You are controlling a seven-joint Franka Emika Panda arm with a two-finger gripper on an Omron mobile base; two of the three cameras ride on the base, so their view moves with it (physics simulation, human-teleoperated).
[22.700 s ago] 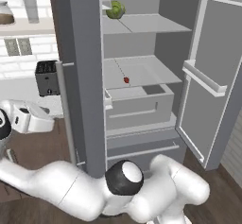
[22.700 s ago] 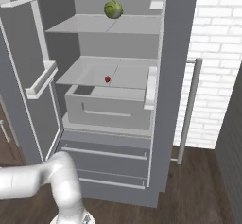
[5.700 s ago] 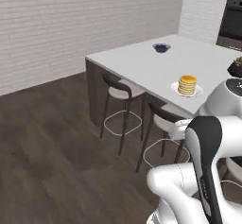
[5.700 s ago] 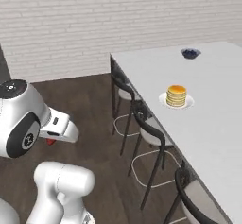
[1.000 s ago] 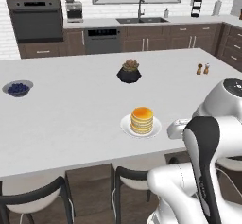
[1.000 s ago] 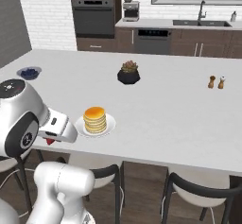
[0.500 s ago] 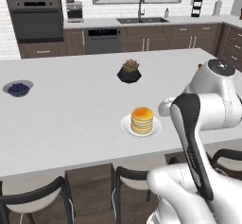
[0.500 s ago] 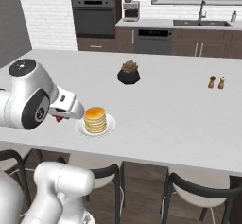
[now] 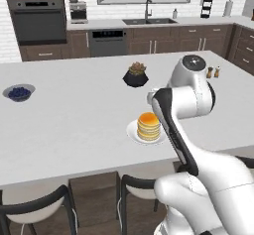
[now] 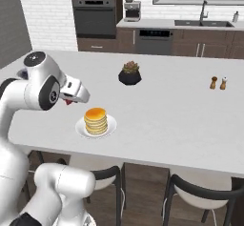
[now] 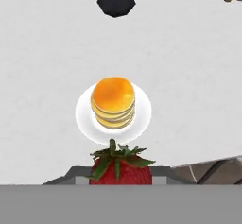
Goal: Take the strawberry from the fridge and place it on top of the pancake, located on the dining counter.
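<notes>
Tool (image 10: 70,100) clamping the strawberry (image 11: 120,168), hanging just near-side of the pancake (image 11: 113,102) on the worktop (image 9: 74,125), lining up the drop.

A dark pot with a succulent plant, a bowl of blueberries (image 9: 19,92), salt and pepper shakers (image 10: 218,83)

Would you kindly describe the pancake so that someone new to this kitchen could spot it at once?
Look at the big white dining counter in front of the wall of dark cabinets. Near its front edge sits a round white plate bearing the pancake, a short golden-brown stack. Unlike the dark potted succulent behind it, it is flat-topped and pale.
</notes>
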